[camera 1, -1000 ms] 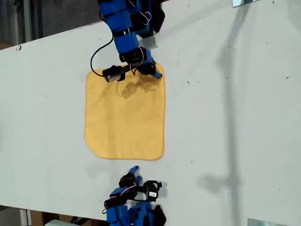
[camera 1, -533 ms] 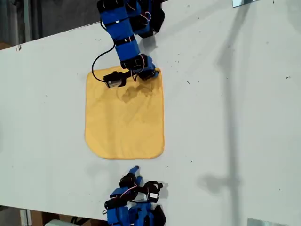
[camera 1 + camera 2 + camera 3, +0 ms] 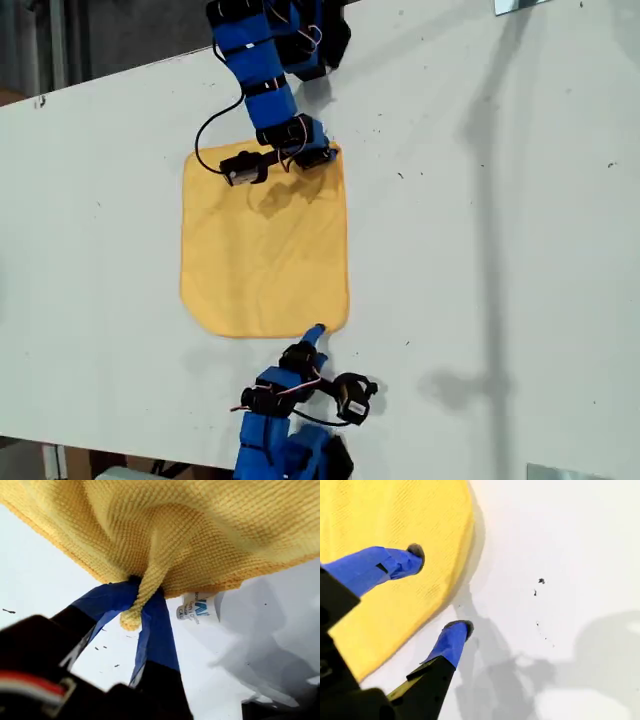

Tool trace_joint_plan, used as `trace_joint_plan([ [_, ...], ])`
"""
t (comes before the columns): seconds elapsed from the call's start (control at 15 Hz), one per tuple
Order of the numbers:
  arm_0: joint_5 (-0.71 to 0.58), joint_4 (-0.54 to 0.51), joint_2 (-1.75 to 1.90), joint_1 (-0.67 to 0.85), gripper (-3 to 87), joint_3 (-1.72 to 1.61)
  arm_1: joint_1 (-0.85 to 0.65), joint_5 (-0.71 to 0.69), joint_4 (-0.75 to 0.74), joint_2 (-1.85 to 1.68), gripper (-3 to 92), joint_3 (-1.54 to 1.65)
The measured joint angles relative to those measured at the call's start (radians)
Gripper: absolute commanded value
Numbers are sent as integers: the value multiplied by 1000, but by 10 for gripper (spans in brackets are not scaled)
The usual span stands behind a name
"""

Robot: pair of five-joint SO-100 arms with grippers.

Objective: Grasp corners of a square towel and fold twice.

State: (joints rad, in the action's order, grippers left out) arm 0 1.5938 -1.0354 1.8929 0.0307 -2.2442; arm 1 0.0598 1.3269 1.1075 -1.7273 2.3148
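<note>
My first gripper (image 3: pixel 142 615) is closed, its blue jaws pinching a corner of the towel (image 3: pixel 200 530) between them. In the exterior view this arm (image 3: pixel 265 70) reaches in from the top edge, with its gripper (image 3: pixel 305 155) at the towel's upper edge (image 3: pixel 265 250). My second gripper (image 3: pixel 437 592) has its jaws spread apart, one fingertip (image 3: pixel 412 555) over the cloth (image 3: pixel 385 520), the other (image 3: pixel 457 630) off it. In the exterior view this gripper (image 3: pixel 313 335) points up from the bottom edge.

Overhead exterior; close wrist views on towel (image 3: pixel 265 245)
</note>
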Motion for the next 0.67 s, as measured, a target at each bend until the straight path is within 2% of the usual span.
trace_joint_plan([
  [0.27,48,71,-236,-40,256,118,11,0,-3,-8,-1,9],
  [0.33,49,83,-291,-38,225,144,12,0,-3,-8,-1,9],
  [0.4,49,87,-345,-35,12,181,12,0,-3,-9,-1,9],
  [0.67,49,92,-397,-37,-4,264,12,0,-9,-17,-1,17],
])
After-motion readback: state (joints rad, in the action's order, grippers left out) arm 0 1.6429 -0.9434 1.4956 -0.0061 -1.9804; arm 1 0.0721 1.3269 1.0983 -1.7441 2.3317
